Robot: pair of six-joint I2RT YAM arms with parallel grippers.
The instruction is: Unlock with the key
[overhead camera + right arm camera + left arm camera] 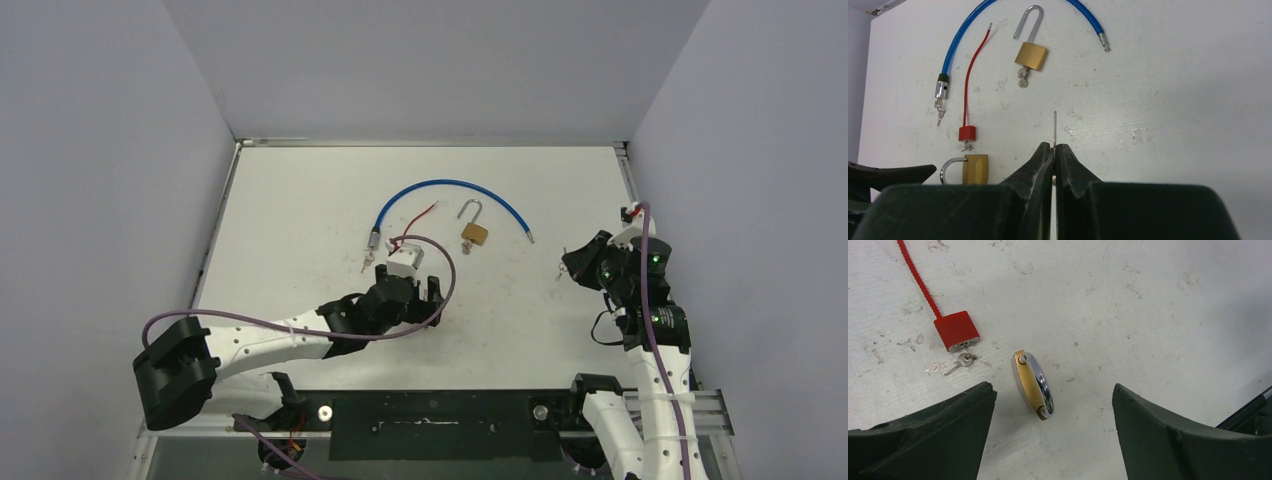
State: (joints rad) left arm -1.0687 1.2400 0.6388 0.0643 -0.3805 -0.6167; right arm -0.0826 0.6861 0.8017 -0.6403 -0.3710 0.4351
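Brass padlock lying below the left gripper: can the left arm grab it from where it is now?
Probably yes. The left gripper stands open right above the padlock, with its jaws on either side, and nothing covers it. The red lock lies clear to one side.

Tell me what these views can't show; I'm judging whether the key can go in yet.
- Top view: the near brass padlock is hidden under the left tool.
- Left wrist: its keyhole faces away.
- Right wrist: the key shows edge-on, teeth unreadable; the right tool hides its bow.
- Top view: that key is too small.
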